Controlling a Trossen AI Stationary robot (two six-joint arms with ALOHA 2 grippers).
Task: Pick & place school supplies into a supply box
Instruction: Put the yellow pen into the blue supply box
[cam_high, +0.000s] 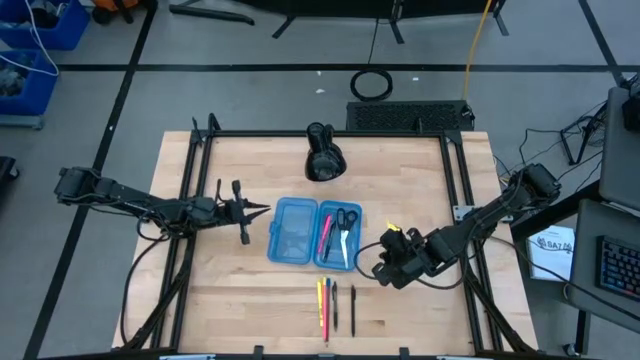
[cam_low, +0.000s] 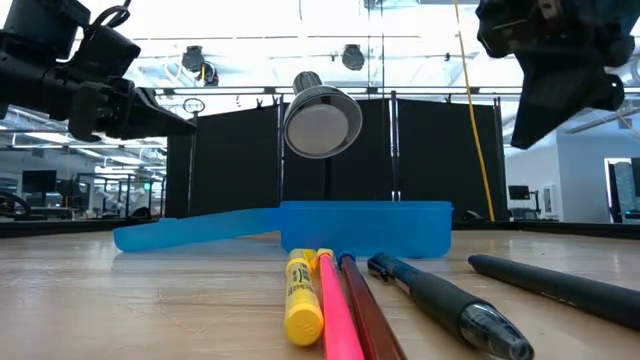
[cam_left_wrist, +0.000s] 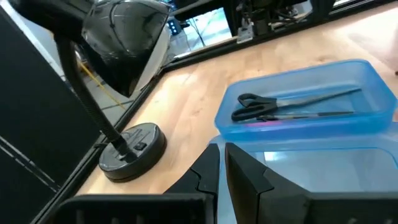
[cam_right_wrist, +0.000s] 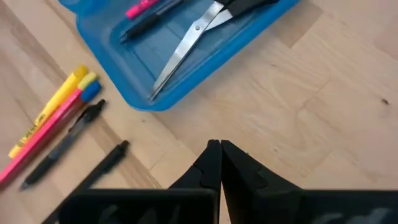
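From above, the translucent blue pencil case (cam_high: 315, 232) lies open at the middle of the table (cam_high: 200, 300), its two halves side by side; the right half holds black-handled scissors (cam_high: 345, 228) and a pink pen (cam_high: 325, 238), while at its 6 o'clock five loose pens (cam_high: 335, 303) lie in a row. The desk lamp (cam_high: 322, 153) stands at the case's 12 o'clock. The left tool (cam_high: 250, 210) hovers at its 9 o'clock and the right tool (cam_high: 386, 262) at its 4 o'clock. At table height the case's rim hides everything inside it; the yellow pen (cam_low: 300, 292) carries dark print too small to read, and the right-hand black pen runs off the picture's edge. The left wrist view shows the scissors and a trace of pink through the blue wall, with that tool's fingers nearly closed on nothing. In the right wrist view that tool's fingertips (cam_right_wrist: 214, 149) meet, empty, above bare wood, and the case is cut off.
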